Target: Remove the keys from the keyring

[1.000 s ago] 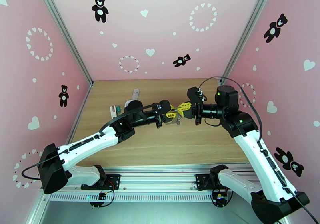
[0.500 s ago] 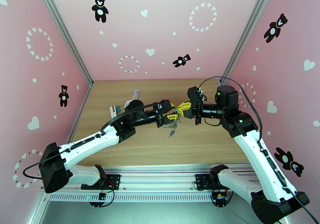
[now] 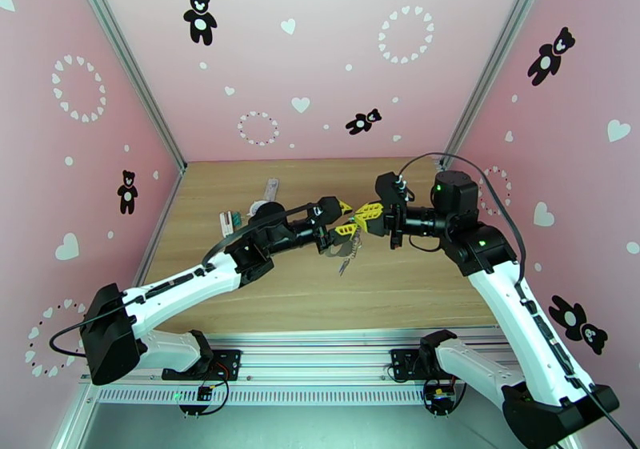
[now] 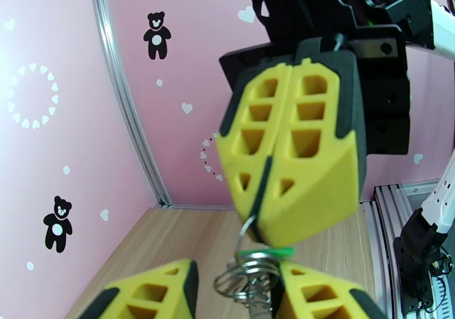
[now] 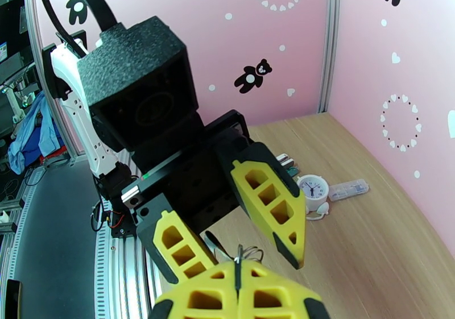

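While the right tool (image 4: 263, 226) is clenched on the keyring (image 4: 244, 283), with a thin wire loop of it entering the seam between the two yellow fingers, no key is judged to be off the ring yet.

Task status:

1. Done: the keyring is held in the air, clear of the counter (image 3: 400, 282), above its middle and between the two arms.
2. Left: both keys are to be detached. The green-headed key (image 4: 267, 252) sits at the ring just below the right tool's tips and is judged to be attached. The blue-headed key cannot be identified among the coils. In the top view a small dark piece dangles at the lowest end, too small to name.

The left tool (image 4: 233, 272) is released. Its fingers stand apart on either side of the silvery coils. One finger is just beside or touching them; which of the two cannot be told. It grasps nothing.

Orientation:

- The keyring hangs from the right tool's tips.
- Its long axis is judged close to vertical, with the upper end in the grip and the lower end pointing down at the counter.
- The green head lies crosswise to that axis, roughly level.
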Tool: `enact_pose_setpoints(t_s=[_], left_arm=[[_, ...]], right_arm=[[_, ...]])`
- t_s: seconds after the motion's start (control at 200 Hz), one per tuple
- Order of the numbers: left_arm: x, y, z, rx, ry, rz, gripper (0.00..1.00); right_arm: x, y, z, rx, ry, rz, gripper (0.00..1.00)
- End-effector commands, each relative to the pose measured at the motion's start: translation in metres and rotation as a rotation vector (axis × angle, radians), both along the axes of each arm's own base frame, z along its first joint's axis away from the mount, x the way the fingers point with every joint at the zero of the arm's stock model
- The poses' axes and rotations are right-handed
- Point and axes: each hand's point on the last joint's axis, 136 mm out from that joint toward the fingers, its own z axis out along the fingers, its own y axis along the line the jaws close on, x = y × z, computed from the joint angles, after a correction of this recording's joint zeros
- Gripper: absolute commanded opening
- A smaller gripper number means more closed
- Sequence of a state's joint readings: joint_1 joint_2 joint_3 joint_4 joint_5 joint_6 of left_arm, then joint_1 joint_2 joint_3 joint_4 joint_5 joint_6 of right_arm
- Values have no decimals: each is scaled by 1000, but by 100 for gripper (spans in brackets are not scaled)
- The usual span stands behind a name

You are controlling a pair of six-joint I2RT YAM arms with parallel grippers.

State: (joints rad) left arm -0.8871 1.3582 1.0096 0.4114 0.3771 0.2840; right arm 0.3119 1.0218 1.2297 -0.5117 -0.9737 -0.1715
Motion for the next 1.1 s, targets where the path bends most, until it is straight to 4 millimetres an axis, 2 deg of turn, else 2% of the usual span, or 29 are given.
enact_pose_setpoints(t_s=[0.0,0.28,0.38,0.646,0.776,1.096], left_arm=[[4,1,-1,-16,5,29,38],[6,6,1,-31,7,54,38],[5,6,1,-38,6,51,33],[5,7,5,-54,7,53,30],[4,5,5,-60,2,44,37],[1,-1,5,-40,-52,44,40]], right_arm=[[-2,-2,8,14,-39,-7,0],[-1,-3,7,11,-36,-15,0],[-1,-3,6,9,-37,-21,0],[0,-3,5,8,-34,-25,0],[1,-3,5,14,-34,-23,0],[1,-3,5,13,-33,-28,0]])
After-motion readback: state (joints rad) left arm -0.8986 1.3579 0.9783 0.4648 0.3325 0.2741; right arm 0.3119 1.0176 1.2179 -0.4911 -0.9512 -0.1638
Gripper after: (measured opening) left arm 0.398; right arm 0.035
